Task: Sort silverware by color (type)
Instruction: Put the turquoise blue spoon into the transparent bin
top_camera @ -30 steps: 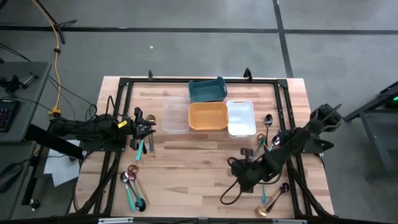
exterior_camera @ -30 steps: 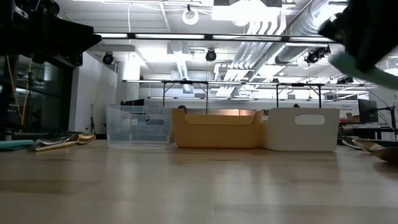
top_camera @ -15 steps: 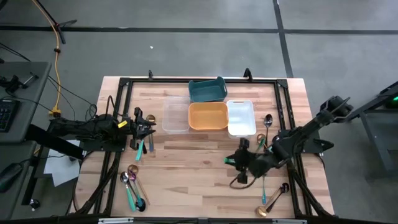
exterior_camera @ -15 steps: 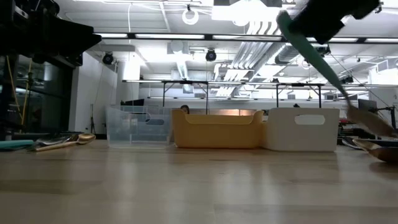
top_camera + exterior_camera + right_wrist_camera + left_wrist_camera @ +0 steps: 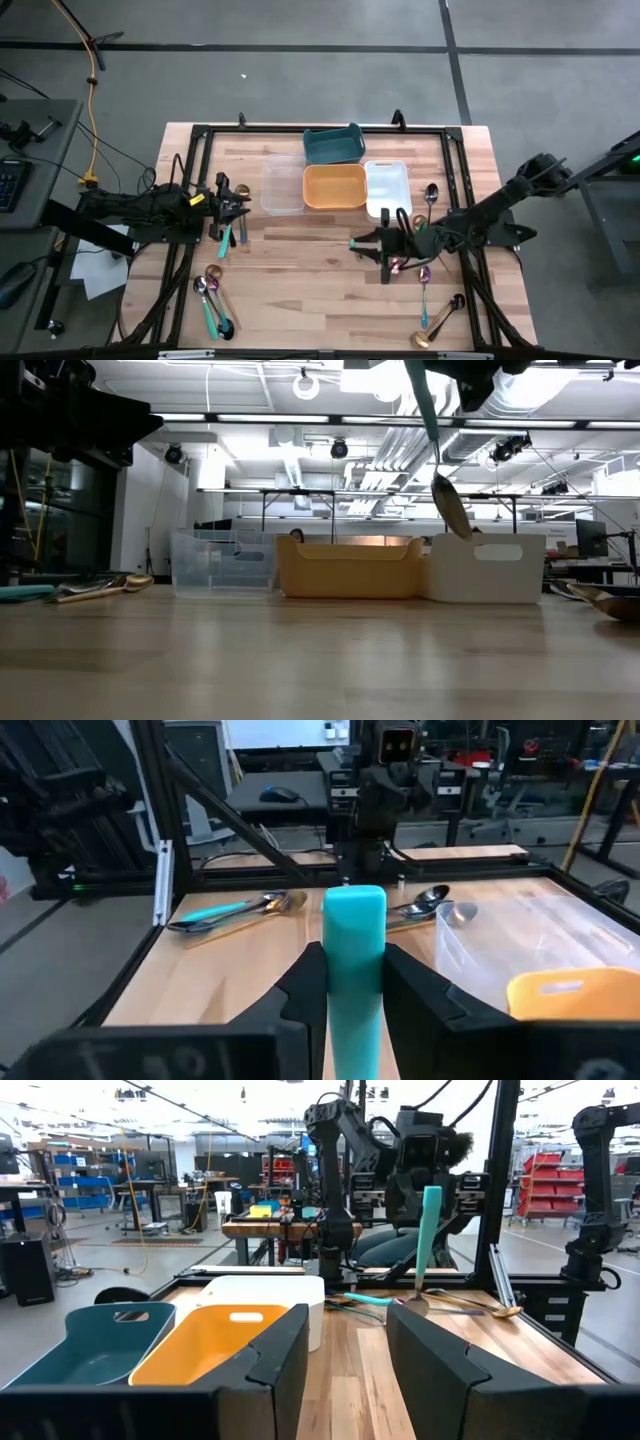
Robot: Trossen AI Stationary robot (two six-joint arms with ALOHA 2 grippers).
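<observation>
My right gripper is above the table's middle right, near the white tray, shut on a teal-handled silver spoon. The spoon also shows far off in the left wrist view as an upright teal handle. My left gripper waits open at the table's left side with nothing between its fingers. More silverware lies flat on the table: a group at the near left with teal, gold and pink pieces, and a group at the right. My right gripper pinches the spoon's teal handle between its two fingers, a little below the handle's free end, which sticks up past them. The fingers lie level, pointing toward the table's left, across the handle. The spoon hangs nearly upright, bowl down, clear of the table.
Four trays stand at the far middle: teal, clear, orange, white. A spoon lies right of the white tray. Bare wood lies between the trays and the near edge. A black frame rims the table.
My right gripper has moved toward the table's far edge and the trays, rising clearly, and has tipped from pointing down to level. The teal-handled spoon has gone with it, swinging from slanted to nearly upright, bowl down.
</observation>
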